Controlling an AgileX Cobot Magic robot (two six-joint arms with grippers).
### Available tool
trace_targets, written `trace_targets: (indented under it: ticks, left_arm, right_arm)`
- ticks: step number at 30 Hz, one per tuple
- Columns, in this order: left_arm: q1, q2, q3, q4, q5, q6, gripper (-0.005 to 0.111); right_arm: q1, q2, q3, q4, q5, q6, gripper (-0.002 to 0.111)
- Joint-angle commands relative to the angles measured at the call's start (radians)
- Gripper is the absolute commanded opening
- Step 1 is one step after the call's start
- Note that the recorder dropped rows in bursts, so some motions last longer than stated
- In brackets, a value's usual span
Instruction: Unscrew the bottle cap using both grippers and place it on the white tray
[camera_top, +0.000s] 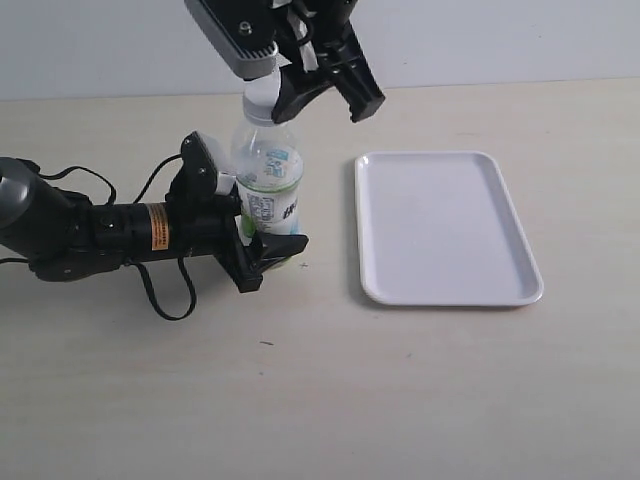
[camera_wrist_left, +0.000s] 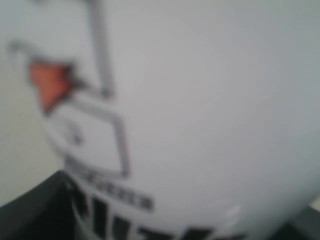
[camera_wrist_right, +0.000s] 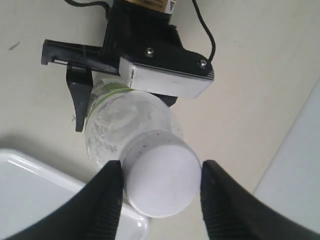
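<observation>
Upright bottle (camera_top: 268, 170) on tabletop (camera_top: 400, 400) beside white tray (camera_top: 445, 225), left claw (camera_top: 268, 225) pinching its lower body; right claw (camera_wrist_right: 161, 167) straddles bottle cap (camera_top: 261, 92) on neck, contact unclear. Close squarely on ribs, twist about neck axis

Beside the white tray (camera_top: 450, 230), left gripper (camera_top: 268, 232) clamps the upright bottle (camera_top: 268, 175), right gripper (camera_wrist_right: 159, 172) straddles its bottle cap (camera_wrist_right: 160, 190)

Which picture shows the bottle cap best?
The right wrist view: the cap is big, sharp and seen from on top, sitting inside the right tool. The exterior view shows the cap small and partly hidden by that tool. The left wrist view shows only the blurry bottle, no cap.
</observation>
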Motion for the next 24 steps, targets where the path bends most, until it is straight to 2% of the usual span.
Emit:
trace_targets:
  ticks: [1,6,12,16,19,24]
  left_arm:
    - [-0.001,-0.008,0.002,0.003,0.005,-0.004,0.0]
    - [-0.001,-0.008,0.002,0.003,0.005,-0.004,0.0]
    - [-0.001,-0.008,0.0,0.003,0.005,-0.004,0.0]
    - [-0.001,-0.008,0.0,0.003,0.005,-0.004,0.0]
    - [-0.001,-0.008,0.0,0.003,0.005,-0.004,0.0]
    - [-0.001,-0.014,0.0,0.003,0.012,0.02,0.0]
  right_arm:
    - [0.002,0.0,-0.004,-0.005,0.011,-0.187,0.0]
    - [0.002,0.0,-0.004,-0.005,0.009,-0.35,0.0]
    - [0.002,0.0,-0.004,-0.005,0.011,-0.295,0.002]
    - [0.002,0.0,-0.004,-0.005,0.011,-0.178,0.018]
    - [0.002,-0.004,-0.004,-0.005,0.011,-0.029,0.034]
    - [0.002,-0.037,-0.004,0.014,0.01,0.359,0.059]
